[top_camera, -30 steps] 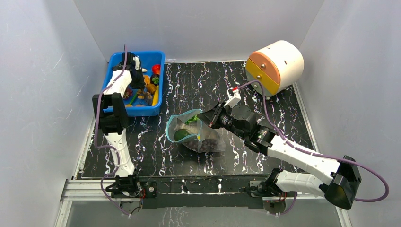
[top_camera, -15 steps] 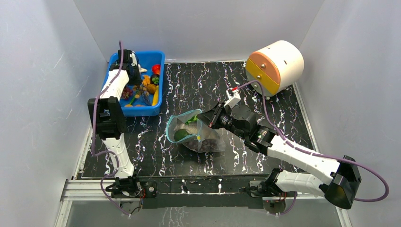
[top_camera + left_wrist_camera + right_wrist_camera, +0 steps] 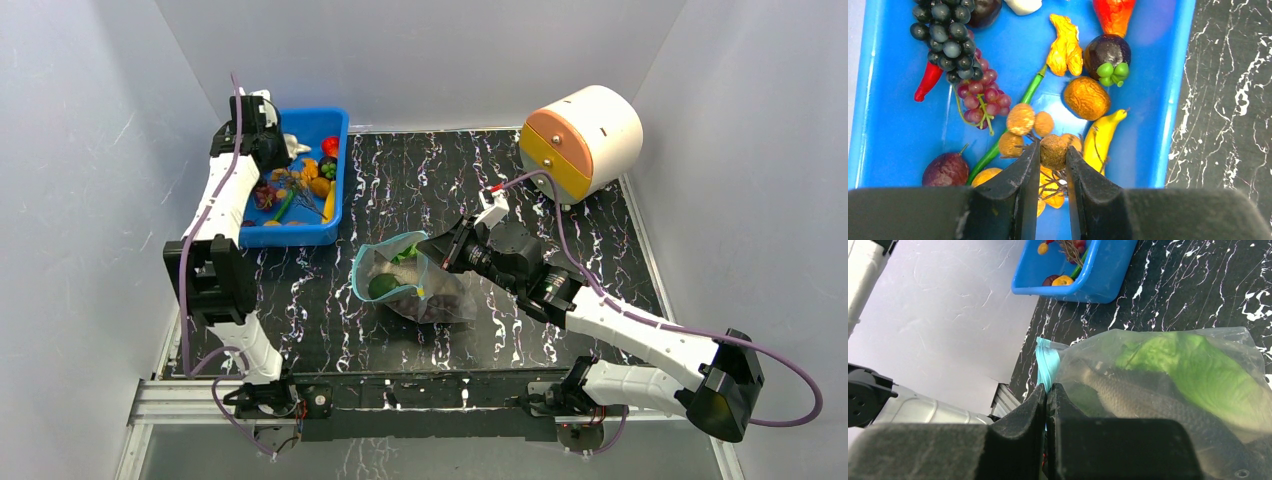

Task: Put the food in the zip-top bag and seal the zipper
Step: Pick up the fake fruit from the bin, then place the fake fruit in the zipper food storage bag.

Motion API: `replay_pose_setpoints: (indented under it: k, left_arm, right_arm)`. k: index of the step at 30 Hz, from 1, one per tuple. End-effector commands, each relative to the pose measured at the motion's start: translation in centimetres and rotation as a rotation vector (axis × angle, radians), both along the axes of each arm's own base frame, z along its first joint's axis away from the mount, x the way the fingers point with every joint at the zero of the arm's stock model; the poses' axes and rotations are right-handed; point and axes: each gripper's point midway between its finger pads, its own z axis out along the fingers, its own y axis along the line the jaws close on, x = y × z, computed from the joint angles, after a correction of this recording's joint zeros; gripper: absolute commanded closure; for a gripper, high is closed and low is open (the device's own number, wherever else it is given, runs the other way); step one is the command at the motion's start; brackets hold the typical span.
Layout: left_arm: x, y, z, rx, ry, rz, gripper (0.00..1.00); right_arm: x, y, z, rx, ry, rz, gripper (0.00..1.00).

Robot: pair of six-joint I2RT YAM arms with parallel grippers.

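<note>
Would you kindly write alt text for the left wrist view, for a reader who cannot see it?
The left gripper pinches a twiggy bunch of small brown fruits over a blue bin holding dark grapes, a banana and other toy foods.

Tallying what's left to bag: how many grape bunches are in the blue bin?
2. A dark bunch lies at upper left of the blue bin in the left wrist view; a reddish bunch lies right below it. The bin's near end is hidden, so more may be there.
</note>
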Motion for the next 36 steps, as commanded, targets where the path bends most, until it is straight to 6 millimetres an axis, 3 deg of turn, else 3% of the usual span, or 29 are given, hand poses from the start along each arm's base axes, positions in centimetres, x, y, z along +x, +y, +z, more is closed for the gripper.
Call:
replay_pose_setpoints:
  k: [1, 15, 25, 29, 36]
  left_arm:
    - [-1.4, -0.9, 2.9, -0.013, -0.061, -0.015, 0.91]
    - [-5.0, -2.3, 12.4, -0.051, -0.262, -0.071, 0.92]
    - [-9.1, -6.7, 18.0, -0.264, -0.418, -0.202, 0.93]
    - [-10.6, -8.2, 19.2, -0.327, -0.446, -0.260, 0.93]
    - [-12.2, -11.5, 19.7, -0.471, -0.431, -0.375, 0.93]
  right_arm:
    - [0.4, -0.3, 4.9, 0.102, -0.070, -0.032, 1.00]
    - [1.0, 0.0, 4.6, 0.103, -0.036, -0.059, 1.00]
    - [1.8, 0.2, 5.2, 0.129, -0.024, -0.092, 1.00]
    - [2.4, 0.3, 5.3, 0.162, 0.001, -0.127, 1.00]
    - [4.2, 1.6, 5.0, 0.184, 0.045, -0.170, 1.00]
